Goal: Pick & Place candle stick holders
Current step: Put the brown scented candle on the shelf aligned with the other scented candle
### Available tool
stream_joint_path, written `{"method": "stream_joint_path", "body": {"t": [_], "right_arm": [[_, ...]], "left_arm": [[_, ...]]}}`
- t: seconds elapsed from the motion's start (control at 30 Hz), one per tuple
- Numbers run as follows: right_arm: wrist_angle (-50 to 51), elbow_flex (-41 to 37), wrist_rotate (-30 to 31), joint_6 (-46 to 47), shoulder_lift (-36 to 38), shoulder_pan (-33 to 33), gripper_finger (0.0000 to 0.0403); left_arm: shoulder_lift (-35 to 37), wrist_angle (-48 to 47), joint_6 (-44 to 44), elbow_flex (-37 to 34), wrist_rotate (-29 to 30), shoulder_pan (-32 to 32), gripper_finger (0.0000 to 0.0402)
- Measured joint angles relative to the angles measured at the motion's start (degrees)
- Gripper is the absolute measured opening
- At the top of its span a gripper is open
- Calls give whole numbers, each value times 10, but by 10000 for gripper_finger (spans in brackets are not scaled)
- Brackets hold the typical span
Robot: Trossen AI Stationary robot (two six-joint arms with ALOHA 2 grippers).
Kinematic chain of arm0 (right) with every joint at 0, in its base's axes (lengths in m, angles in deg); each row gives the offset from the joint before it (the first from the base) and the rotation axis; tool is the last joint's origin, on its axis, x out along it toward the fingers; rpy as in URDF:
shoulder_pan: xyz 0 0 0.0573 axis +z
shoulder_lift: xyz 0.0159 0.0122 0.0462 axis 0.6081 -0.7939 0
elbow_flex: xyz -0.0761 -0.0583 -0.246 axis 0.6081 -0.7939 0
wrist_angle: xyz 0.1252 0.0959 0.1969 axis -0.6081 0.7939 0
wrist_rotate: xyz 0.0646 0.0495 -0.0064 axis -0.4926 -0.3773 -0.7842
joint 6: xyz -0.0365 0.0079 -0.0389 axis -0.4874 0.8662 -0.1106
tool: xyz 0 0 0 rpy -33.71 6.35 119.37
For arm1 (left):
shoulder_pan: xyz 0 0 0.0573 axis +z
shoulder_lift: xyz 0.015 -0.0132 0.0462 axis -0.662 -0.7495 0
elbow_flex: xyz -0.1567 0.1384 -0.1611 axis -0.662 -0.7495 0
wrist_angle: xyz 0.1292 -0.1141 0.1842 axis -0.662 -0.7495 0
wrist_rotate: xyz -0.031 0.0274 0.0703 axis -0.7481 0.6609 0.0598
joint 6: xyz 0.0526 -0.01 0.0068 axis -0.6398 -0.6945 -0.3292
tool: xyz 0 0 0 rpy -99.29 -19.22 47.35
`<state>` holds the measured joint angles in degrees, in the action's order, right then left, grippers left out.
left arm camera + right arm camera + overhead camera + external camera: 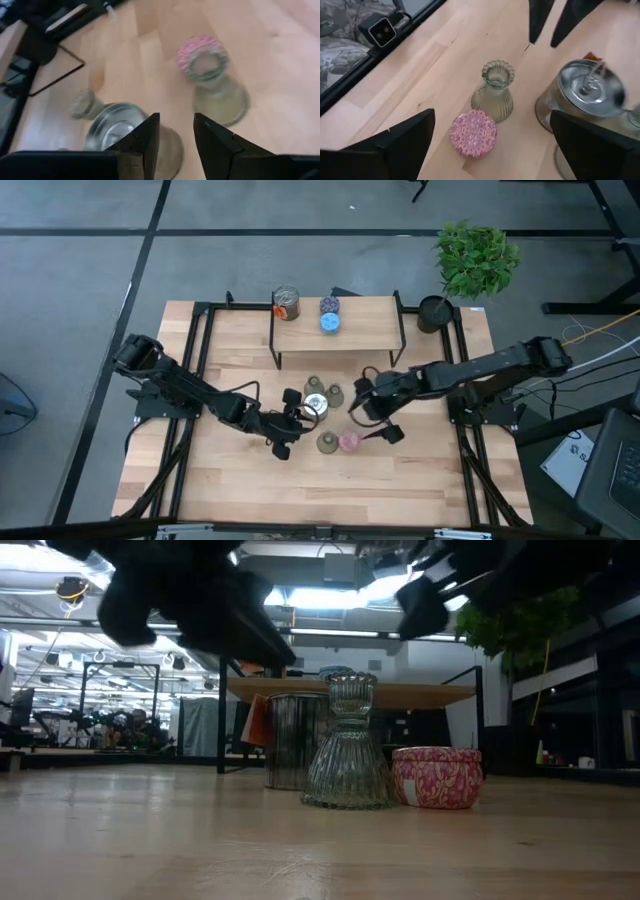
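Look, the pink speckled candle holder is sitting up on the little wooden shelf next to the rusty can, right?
Not quite. The pink speckled candle holder sits down on the table, beside a green glass vase-shaped holder, as the high view shows. The ones on the little wooden shelf by the rusty can are purple and blue.

Both arms reach inward (jaws parted), left gripper (287,423) and right gripper (375,423).

2 robot arms converge on candle stick holders at mid-surface

The left gripper (287,423) sits beside a silvery can (315,406); the right gripper (374,420) hovers near the pink holder (349,441). 2 holders stand on the raised shelf (370,330).
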<state>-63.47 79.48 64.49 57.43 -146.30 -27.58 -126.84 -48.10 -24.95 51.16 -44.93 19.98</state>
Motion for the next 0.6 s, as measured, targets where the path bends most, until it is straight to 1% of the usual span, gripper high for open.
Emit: {"method": "stream_joint_path", "body": {"t": [0.13, 0.3, 0.4, 0.53, 0.6], "right_arm": [[-29, -54, 0, 9, 62, 0, 398], [-54, -119, 2, 16, 130, 0, 398], [-87, -158, 2, 10, 166, 0, 398], [-141, -213, 21, 0, 215, -1, 398], [-146, -232, 32, 6, 241, -1, 398]], "left_arm": [[-12, 20, 0, 1, 4, 7, 116], [-16, 27, 29, 1, 4, 21, 116], [-18, 26, 50, 1, 0, 31, 116], [-18, 16, 74, 1, -4, 42, 116], [-18, 8, 82, 1, -15, 45, 116]]}}
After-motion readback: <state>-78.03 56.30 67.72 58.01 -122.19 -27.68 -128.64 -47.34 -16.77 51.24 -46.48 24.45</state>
